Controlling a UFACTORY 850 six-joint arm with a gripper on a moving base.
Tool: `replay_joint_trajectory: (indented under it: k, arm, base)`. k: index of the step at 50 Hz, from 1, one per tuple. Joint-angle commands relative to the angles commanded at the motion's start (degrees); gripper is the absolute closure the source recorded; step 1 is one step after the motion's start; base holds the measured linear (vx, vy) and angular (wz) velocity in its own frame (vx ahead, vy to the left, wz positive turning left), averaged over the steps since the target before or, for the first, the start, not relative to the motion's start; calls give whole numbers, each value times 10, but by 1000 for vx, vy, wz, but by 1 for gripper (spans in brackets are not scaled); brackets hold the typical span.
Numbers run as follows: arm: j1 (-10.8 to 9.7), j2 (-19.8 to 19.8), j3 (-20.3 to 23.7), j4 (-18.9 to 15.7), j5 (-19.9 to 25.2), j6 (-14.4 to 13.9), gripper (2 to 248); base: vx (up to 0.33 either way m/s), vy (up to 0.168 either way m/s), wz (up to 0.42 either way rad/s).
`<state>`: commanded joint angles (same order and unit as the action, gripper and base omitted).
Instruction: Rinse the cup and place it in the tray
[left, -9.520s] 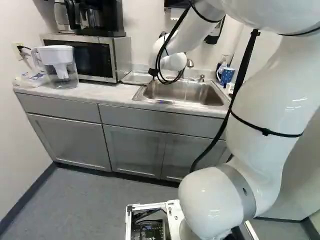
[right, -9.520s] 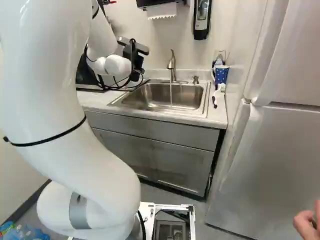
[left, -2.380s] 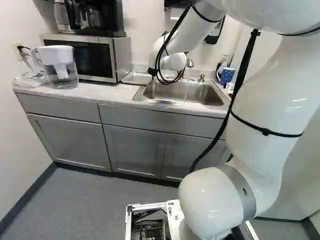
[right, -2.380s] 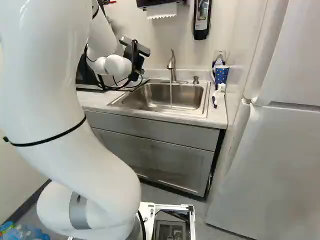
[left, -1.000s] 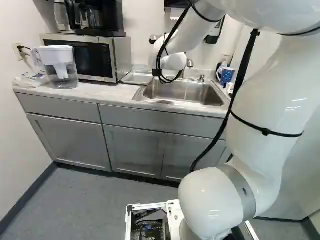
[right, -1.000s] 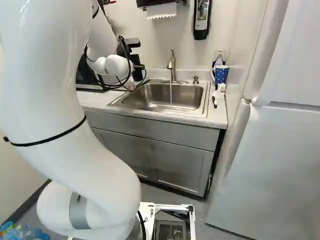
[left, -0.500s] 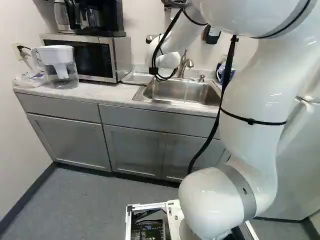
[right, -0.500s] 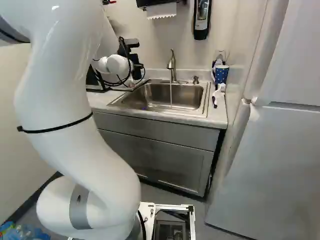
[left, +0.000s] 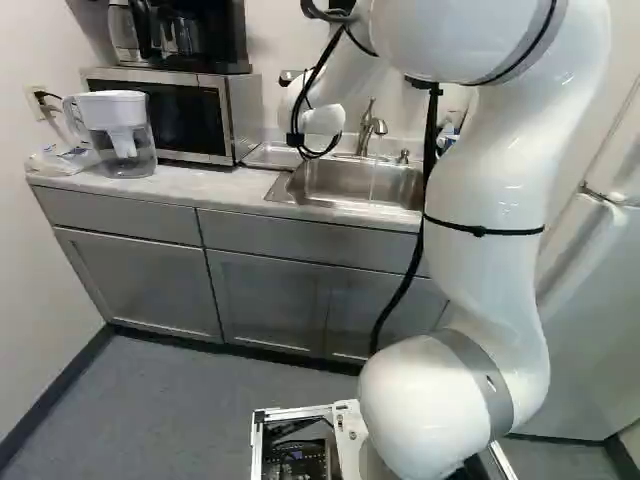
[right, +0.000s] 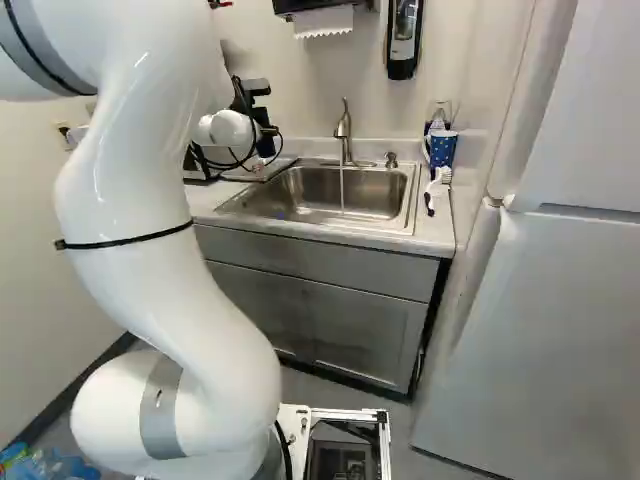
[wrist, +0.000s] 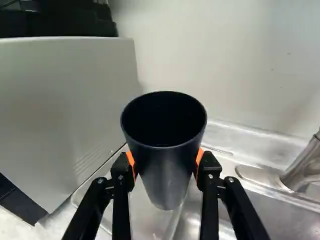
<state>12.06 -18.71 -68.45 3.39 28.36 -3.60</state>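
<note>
- At the left end of the desk (left: 190, 187), a crumpled plastic packet (left: 60, 160) lies just beside a clear water filter pitcher (left: 118, 150) with a white lid and handle.
- Next along is a silver microwave (left: 200, 110) with a dark door, carrying a black coffee maker (left: 195, 35) on its top.
- Right of the microwave, between it and the sink, is the shallow metal tray (wrist: 150, 220).
- Here the end effector (right: 262, 128) is closed on the cup (wrist: 166, 167), one orange pad pressed to either side of it. The cup is dark and roughly upright, its mouth open to the wrist camera. In the wrist view it stands in front of the tray, close to the sink side; whether its base touches anything, I cannot tell.
- The steel sink (right: 325, 215) is set into the desk, with the faucet (right: 344, 135) at its back edge. A thin stream of water (right: 342, 188) runs from the faucet down into the basin, apart from the cup.
- A small metal knob (right: 391, 160) stands right of the faucet.
- At the right end of the desk, a blue mug with white dots (right: 442, 150) stands behind a white-bristled brush (right: 436, 188).
- At the right of the right base view, a large pale refrigerator (right: 540, 300) stands beyond the desk.
</note>
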Motion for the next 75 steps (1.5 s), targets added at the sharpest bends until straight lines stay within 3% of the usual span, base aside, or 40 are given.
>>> replay_joint_trajectory:
  k: [23,40,75]
  arm:
    - [23,-71,-59,0,0,0,125]
    - [26,-120,-99,0,0,0,125]
    - [26,-125,-101,0,-10,0,125]
  base:
    - [0,0,0]
    - [0,0,0]
    - [0,0,0]
